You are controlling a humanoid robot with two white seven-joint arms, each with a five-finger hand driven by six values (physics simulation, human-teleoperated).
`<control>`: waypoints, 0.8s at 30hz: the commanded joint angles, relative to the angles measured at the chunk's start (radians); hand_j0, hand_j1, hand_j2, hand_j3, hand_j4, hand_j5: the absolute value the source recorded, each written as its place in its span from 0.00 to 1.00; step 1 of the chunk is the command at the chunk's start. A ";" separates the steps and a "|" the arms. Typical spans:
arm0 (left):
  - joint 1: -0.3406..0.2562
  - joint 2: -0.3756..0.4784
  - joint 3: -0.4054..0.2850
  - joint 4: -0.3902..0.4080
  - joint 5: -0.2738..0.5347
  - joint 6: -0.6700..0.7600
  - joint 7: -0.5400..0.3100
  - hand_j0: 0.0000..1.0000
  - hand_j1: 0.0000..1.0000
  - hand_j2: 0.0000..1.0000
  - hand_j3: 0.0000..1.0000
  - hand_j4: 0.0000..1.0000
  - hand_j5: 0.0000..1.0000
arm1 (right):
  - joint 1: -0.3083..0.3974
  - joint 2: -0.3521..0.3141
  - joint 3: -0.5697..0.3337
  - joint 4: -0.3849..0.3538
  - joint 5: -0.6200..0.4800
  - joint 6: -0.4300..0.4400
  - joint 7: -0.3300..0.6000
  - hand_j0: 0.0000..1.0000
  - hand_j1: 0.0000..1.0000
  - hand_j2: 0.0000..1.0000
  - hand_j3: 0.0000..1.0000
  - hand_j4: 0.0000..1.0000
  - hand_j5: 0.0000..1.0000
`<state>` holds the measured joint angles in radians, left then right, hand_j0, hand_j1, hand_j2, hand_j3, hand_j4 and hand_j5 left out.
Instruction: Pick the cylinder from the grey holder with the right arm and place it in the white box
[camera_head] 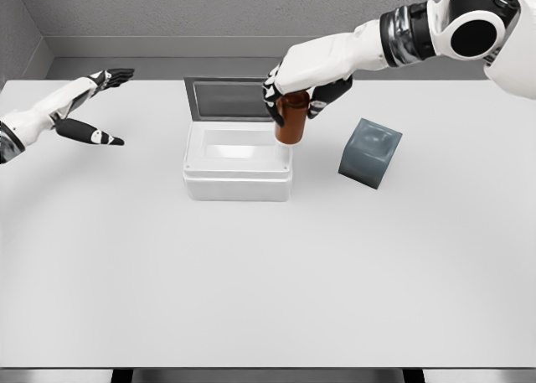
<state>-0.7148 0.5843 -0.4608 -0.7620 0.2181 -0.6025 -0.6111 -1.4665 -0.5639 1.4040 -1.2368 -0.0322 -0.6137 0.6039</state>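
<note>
A brown cylinder [291, 123] hangs upright in my right hand [295, 88], whose fingers are curled around its top. It hovers over the right rim of the white box [237, 182], which stands with its lid [228, 98] tilted up at the back. The grey holder [369, 152] sits on the table to the right of the box, apart from the hand. My left hand [94, 106] is spread open over the far left of the table and holds nothing.
The white table [268, 282] stretches wide in front of the box. A grey wall runs along its back edge.
</note>
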 commanded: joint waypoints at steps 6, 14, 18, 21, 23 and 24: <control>-0.003 -0.009 0.001 -0.008 0.007 0.003 0.000 1.00 1.00 1.00 1.00 1.00 1.00 | 0.003 0.038 0.001 0.042 -0.005 0.003 0.007 0.43 0.43 0.43 0.43 0.43 0.43; -0.006 -0.009 -0.001 -0.005 0.007 0.003 0.000 1.00 1.00 1.00 1.00 1.00 1.00 | 0.009 0.058 0.003 0.080 -0.003 0.003 0.007 0.43 0.43 0.43 0.43 0.43 0.43; -0.006 -0.009 -0.001 -0.003 0.006 0.001 0.000 1.00 1.00 1.00 1.00 1.00 1.00 | 0.011 0.064 0.003 0.085 -0.002 0.003 0.007 0.44 0.44 0.44 0.44 0.44 0.44; -0.006 -0.011 -0.001 -0.003 0.006 0.003 0.000 1.00 1.00 1.00 1.00 1.00 1.00 | 0.011 0.062 0.003 0.083 0.005 0.003 0.007 0.54 0.54 0.54 0.54 0.54 0.54; -0.005 -0.011 -0.001 -0.003 0.007 0.003 0.000 1.00 1.00 1.00 1.00 1.00 1.00 | 0.012 0.062 -0.003 0.083 0.012 0.003 0.007 0.76 0.76 0.76 0.76 0.76 0.76; -0.006 -0.011 -0.001 -0.003 0.007 0.003 0.000 1.00 1.00 1.00 1.00 1.00 1.00 | 0.012 0.062 -0.005 0.083 0.014 0.003 0.007 0.86 0.86 0.86 0.86 0.86 0.86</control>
<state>-0.7210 0.5736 -0.4631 -0.7648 0.2169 -0.6027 -0.6112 -1.4542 -0.5019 1.4037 -1.1539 -0.0186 -0.6136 0.6113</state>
